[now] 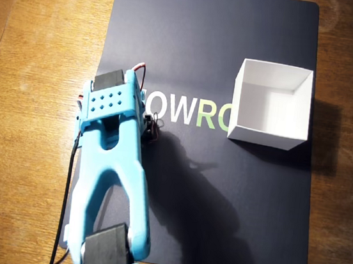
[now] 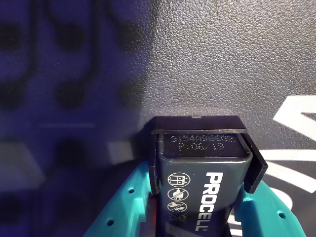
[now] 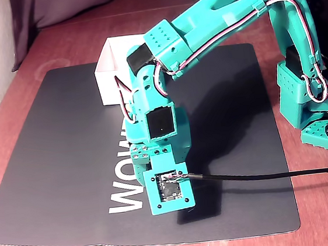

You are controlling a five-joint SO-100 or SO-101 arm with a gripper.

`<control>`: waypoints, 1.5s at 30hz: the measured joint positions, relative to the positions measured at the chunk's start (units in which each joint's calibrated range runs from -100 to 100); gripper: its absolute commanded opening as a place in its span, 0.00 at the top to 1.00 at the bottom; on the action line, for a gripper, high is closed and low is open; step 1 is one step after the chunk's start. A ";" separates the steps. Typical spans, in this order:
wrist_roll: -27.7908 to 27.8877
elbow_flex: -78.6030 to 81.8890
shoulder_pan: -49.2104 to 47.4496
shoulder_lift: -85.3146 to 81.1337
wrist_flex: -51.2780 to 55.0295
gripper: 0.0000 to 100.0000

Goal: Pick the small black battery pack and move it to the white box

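Observation:
The small black battery pack (image 2: 205, 168), with white PROCELL lettering on top, fills the lower middle of the wrist view. It sits between my gripper's (image 2: 200, 200) two teal fingers (image 2: 123, 207), which press on both its sides just above the dark mat (image 2: 222, 59). In the overhead view my blue arm (image 1: 112, 156) covers the pack at the mat's left side. The white box (image 1: 263, 135) stands open and empty on the mat's right half, well apart from the arm. In the fixed view the box (image 3: 106, 76) shows behind the bent arm (image 3: 158, 123).
The dark mat (image 1: 205, 213) with white and green lettering lies on a wooden table (image 1: 33, 89). A black cable (image 3: 263, 176) runs from the wrist camera across the mat to the right. The arm's base (image 3: 315, 107) stands at the right in the fixed view.

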 measured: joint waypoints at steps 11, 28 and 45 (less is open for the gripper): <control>-1.84 -0.09 0.12 0.00 0.70 0.91; -3.10 -0.36 0.25 0.00 3.14 0.92; -3.10 -0.18 0.62 -1.44 5.84 0.93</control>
